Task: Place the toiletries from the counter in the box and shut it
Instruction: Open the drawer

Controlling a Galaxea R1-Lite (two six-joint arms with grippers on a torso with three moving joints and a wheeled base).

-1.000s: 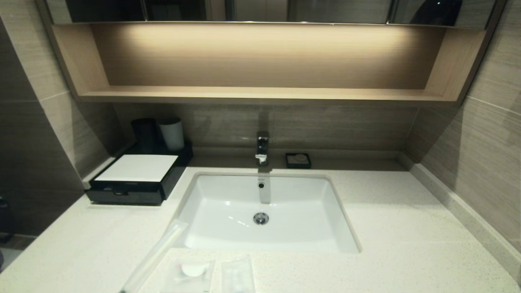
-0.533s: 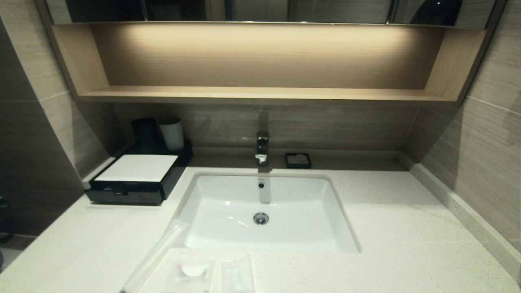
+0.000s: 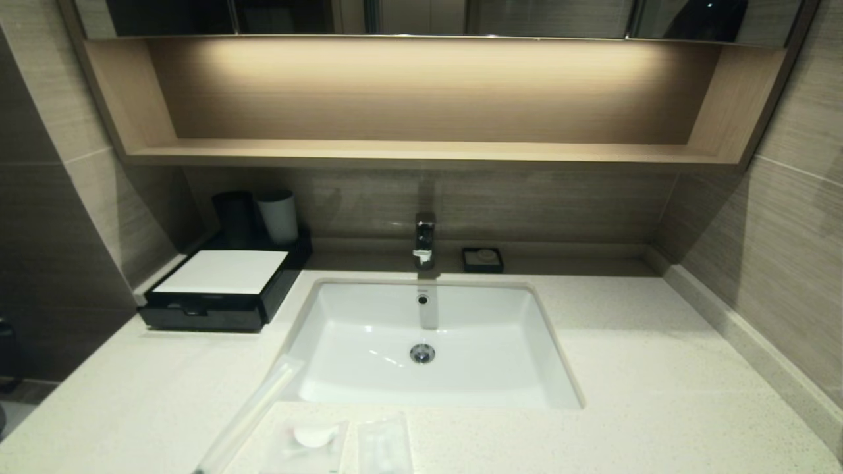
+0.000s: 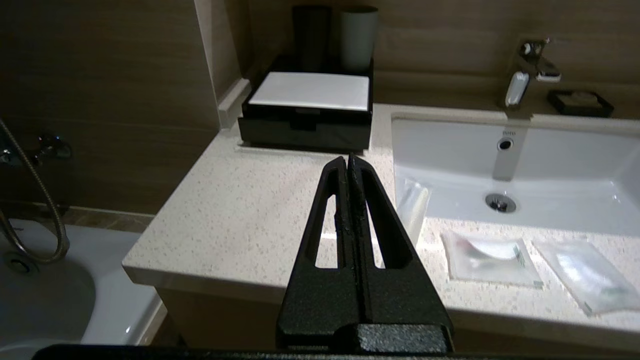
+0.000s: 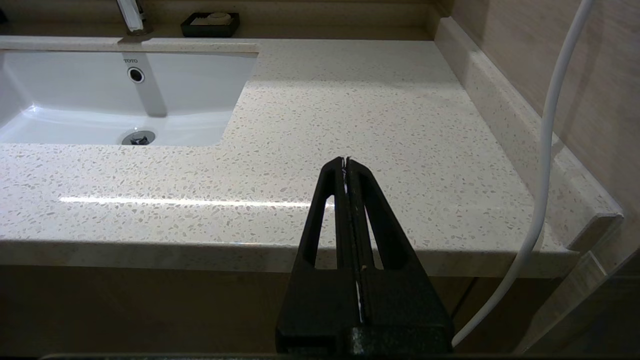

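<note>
Three clear packets lie at the counter's (image 3: 632,368) front edge: a long thin one (image 3: 253,408) (image 4: 412,202), a squarish one with a white disc (image 3: 311,440) (image 4: 490,255), and a small rectangular one (image 3: 384,447) (image 4: 585,277). The black box (image 3: 220,289) (image 4: 307,112) with its white top panel stands at the back left, drawer closed. My left gripper (image 4: 347,159) is shut and empty, held before the counter's front edge, left of the packets. My right gripper (image 5: 345,161) is shut and empty, before the counter's right front edge. Neither gripper shows in the head view.
The white sink (image 3: 428,342) sits mid-counter with a faucet (image 3: 425,240) behind it. A small black dish (image 3: 483,259) stands right of the faucet. Two cups (image 3: 257,217) stand behind the box. A white cable (image 5: 545,165) hangs right of my right gripper. A bathtub (image 4: 45,295) lies left of the counter.
</note>
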